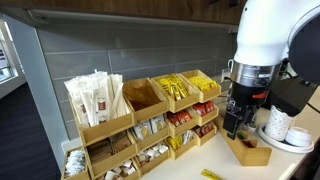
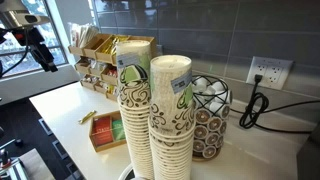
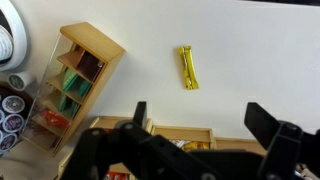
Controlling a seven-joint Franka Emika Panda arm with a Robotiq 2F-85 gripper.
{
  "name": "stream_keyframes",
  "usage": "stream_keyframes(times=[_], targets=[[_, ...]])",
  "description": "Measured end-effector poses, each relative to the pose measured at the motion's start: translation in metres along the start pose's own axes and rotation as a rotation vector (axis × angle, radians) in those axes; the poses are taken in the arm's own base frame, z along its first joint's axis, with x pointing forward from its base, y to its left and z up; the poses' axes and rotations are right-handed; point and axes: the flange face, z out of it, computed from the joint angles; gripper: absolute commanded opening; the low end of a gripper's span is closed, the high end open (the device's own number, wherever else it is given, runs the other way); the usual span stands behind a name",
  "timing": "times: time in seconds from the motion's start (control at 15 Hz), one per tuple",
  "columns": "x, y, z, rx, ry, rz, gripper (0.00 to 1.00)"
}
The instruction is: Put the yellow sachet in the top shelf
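Yellow sachet [image 3: 188, 68] flat on the counter [image 3: 250, 50], tool [image 3: 197, 112] wide apart, empty, clear of it

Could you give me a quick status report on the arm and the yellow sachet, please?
Gripper open, empty. Thin flat yellow sachet lying on white counter, not grasped. Small light-wood tray close beside gripper.
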Motion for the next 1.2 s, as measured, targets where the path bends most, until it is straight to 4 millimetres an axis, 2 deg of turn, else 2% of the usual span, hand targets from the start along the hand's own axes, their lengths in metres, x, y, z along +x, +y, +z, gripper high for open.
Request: stream_keyframes(times=[0.8,1.0,1.2], targets=[[0.001,0.000,0.001,0.003,0.003,-0.008,1.00],[0.010,-0.010,0.020,0.031,0.031,-0.110,1.00],[0.021,-0.024,0.058,0.066,0.058,-0.266,1.00]])
